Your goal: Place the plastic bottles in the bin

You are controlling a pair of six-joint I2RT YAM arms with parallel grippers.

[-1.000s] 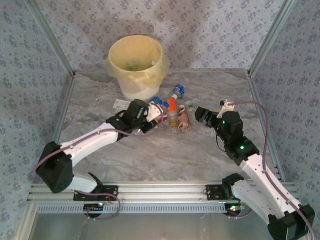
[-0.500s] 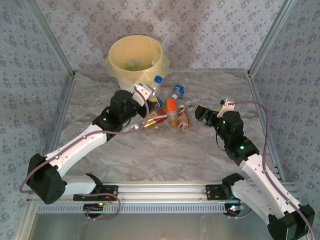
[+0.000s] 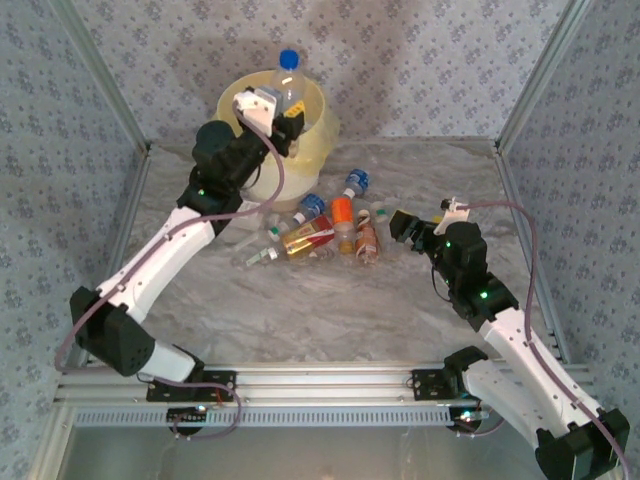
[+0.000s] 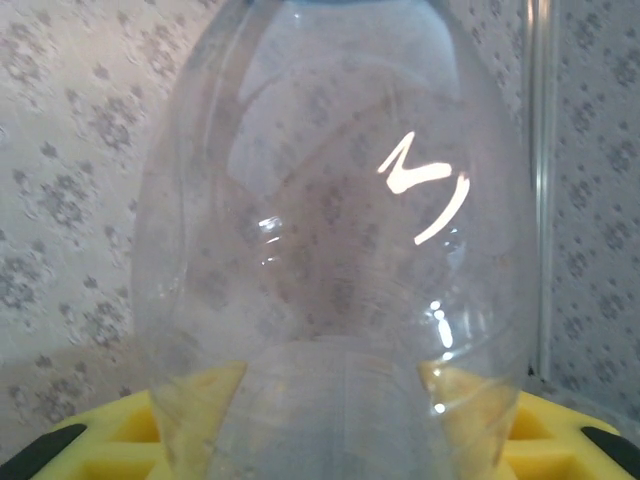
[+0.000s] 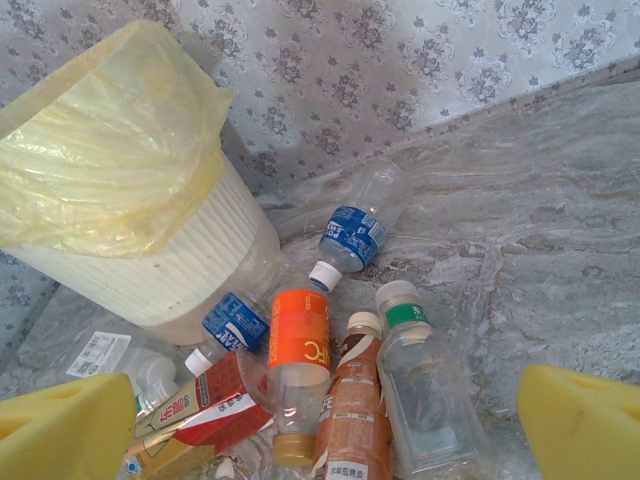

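Mia: What is the left claw (image 3: 285, 118) doing?
Ben: It is squeezed tight on a clear bottle (image 3: 291, 88) with a blue cap. The bottle stands up straight, cap on top.
Mia: Where is that bottle?
Ben: High up, right at the open top of the bin (image 3: 312, 130). From the top camera it sits in front of the bin's mouth. The claw's own camera sees it very close, with the yellow pads (image 4: 130, 440) low down at both sides of it.
Mia: And the right claw (image 3: 403, 228)?
Ben: Its fingers are spread wide apart and it grips nothing. It is well above the table, near the pile.
Mia: What pile?
Ben: The other bottles (image 3: 335, 225) lie on the table (image 3: 330, 320), between the bin and the right claw. An orange bottle (image 5: 298, 345) lies in the middle. A brown bottle (image 5: 352, 415) and a green-label bottle (image 5: 420, 385) lie just beside it. A blue-label bottle (image 5: 350, 235) lies farther back. A second blue bottle (image 5: 232, 322) lies right by the bin's side. A red and gold box (image 5: 205, 410) lies at the left.
Mia: And the bin?
Ben: It is big and round, with a yellow bag over its rim
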